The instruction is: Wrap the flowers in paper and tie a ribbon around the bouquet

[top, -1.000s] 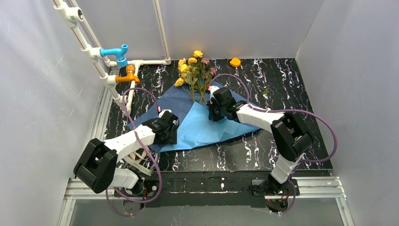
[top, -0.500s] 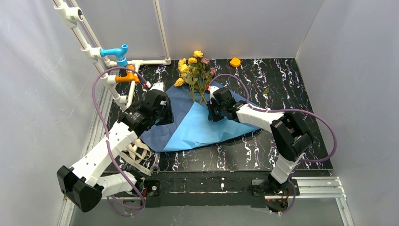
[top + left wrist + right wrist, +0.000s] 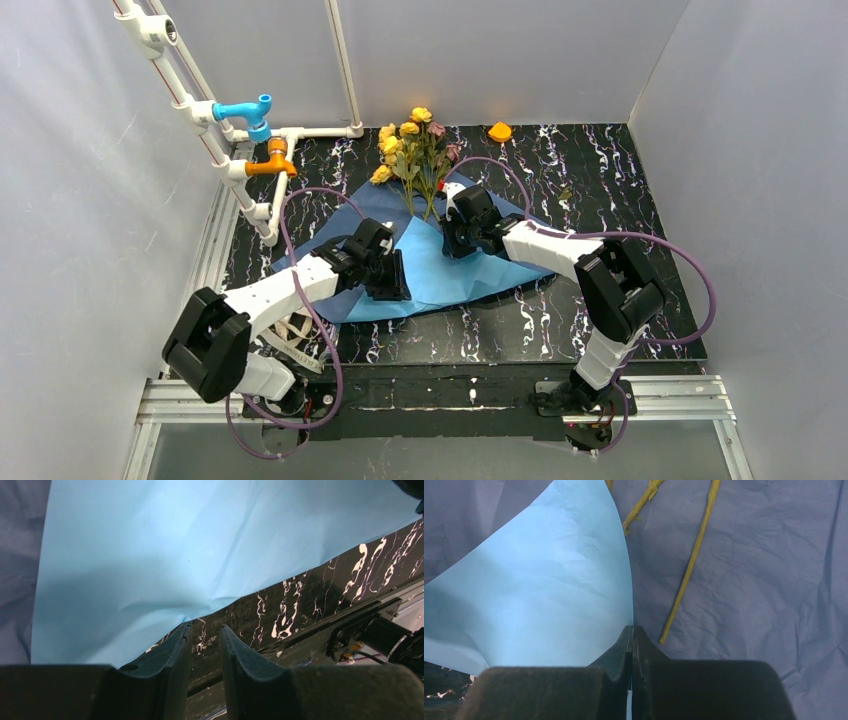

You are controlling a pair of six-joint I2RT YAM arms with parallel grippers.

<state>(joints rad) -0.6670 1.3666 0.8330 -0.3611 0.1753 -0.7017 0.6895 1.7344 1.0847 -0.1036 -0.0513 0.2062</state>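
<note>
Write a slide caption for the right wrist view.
The right gripper clamps the edge of the folded paper, beside bare stems of the flowers.

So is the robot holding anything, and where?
The right fingers pinch the blue paper at the edge of its folded-over flap. The left fingers, slightly apart beside the paper's near edge, hold nothing.

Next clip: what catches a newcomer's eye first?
A big blue paper fills the centre, one flap folded over in lighter blue. Yellow flowers lie at its far edge, stems on the sheet. The right hand pinches the flap's edge; the left hand is open at the near edge.
</note>
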